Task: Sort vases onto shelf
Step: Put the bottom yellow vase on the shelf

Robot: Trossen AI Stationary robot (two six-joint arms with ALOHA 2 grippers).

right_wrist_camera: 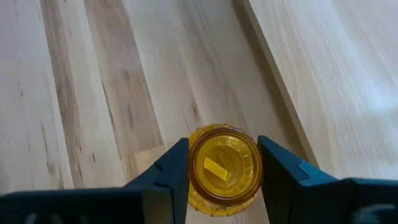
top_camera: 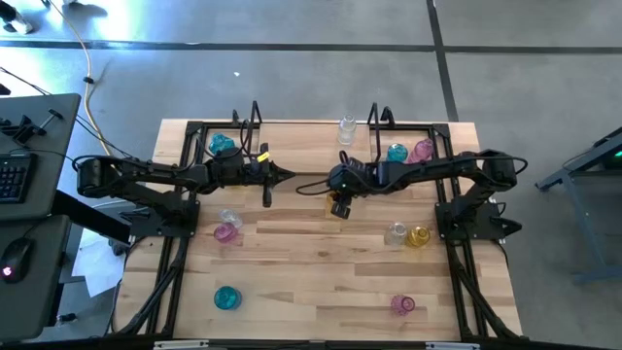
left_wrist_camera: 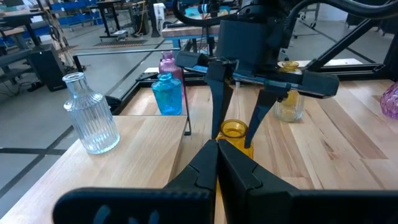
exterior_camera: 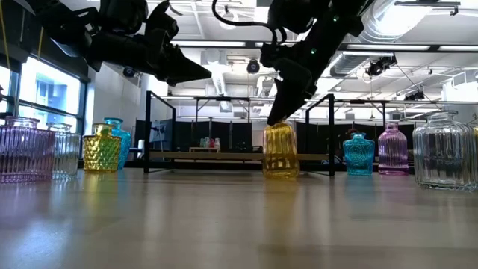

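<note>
Judging progress as early: my right gripper (right_wrist_camera: pixel 224 171) has its fingers clamped on a yellow vase (right_wrist_camera: pixel 224 167) standing on the counter (top_camera: pixel 321 262); left gripper (top_camera: pixel 280 176) fingers together, idle; a clear vase stands on the shelf; the other vases look unsorted.

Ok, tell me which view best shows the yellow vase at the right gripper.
Right wrist view: the yellow vase sits dead centre between the right gripper fingers. Low view shows its side, upright on the table; left wrist only its rim; high view hides it beneath the arm.

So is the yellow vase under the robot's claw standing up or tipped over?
Standing up. The yellow vase sits flat on the table, its round mouth pointing straight up between the right gripper fingers, which touch both sides.
</note>
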